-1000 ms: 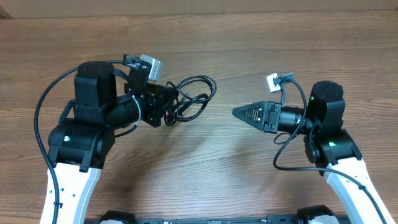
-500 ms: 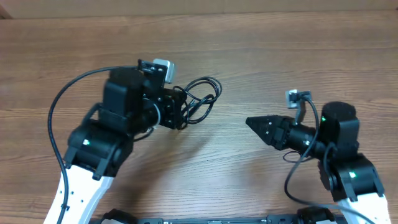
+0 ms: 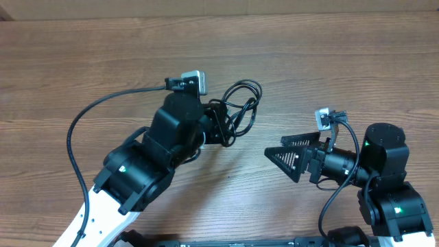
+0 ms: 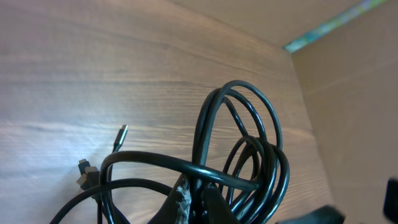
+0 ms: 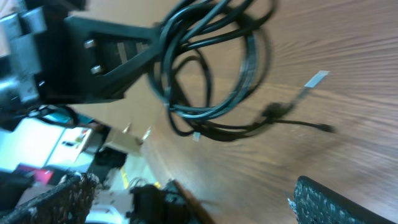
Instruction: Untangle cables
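Where the left gripper (image 3: pixel 222 127) is concerned: jaws together, clamped on the cables (image 3: pixel 241 103), a knotted bundle of thin black loops. In the left wrist view the fingertips (image 4: pixel 186 202) pinch the strands at the bottom of the bundle and the loops (image 4: pixel 239 143) rise above them. A loose end with a small plug tip (image 4: pixel 120 137) points out to one side over the wood.

Bundle position: about the middle of the desk (image 3: pixel 343 68), somewhat nearer its far edge than its near edge.

Right gripper (image 3: pixel 287 154): jaws spread wide apart, holding nothing, pointing towards the bundle, well apart from it. It sits over the right half of the desk, nearer the near edge.
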